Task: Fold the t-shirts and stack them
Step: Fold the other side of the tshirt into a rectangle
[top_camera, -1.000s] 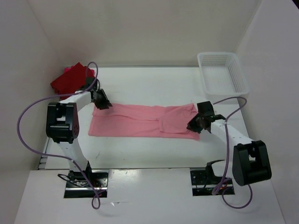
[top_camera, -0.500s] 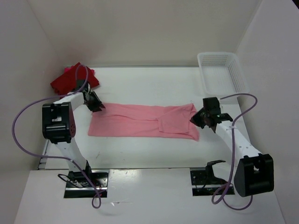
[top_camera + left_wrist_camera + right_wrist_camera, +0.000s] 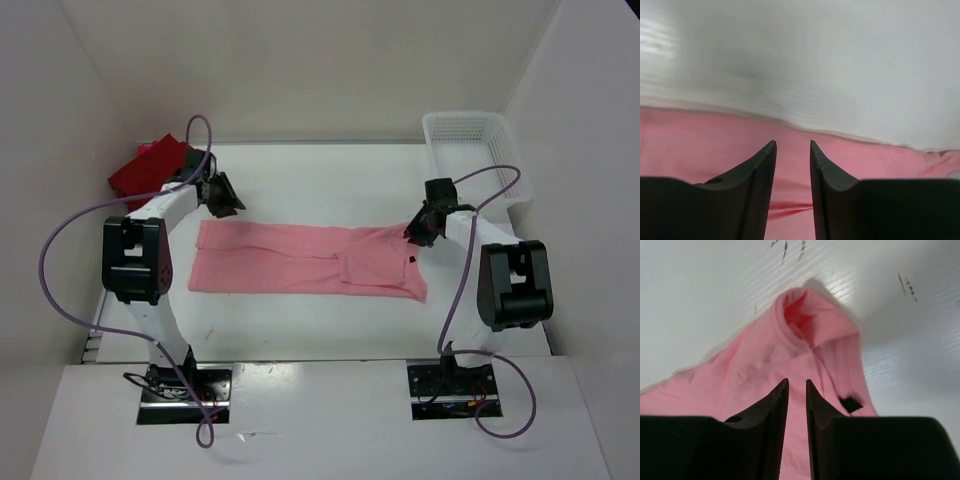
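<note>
Light pink t-shirt (image 3: 310,258) lies flat, left end effector (image 3: 792,145) and right end effector (image 3: 797,382) slightly spread by its far corners.

Matt cloth shirt (image 3: 300,258), smooth table (image 3: 320,185)

The light pink cloth t-shirt (image 3: 300,258) is lying between left gripper (image 3: 230,203) and right gripper (image 3: 415,233), white plastic mesh basket (image 3: 478,150) behind the latter.
</note>
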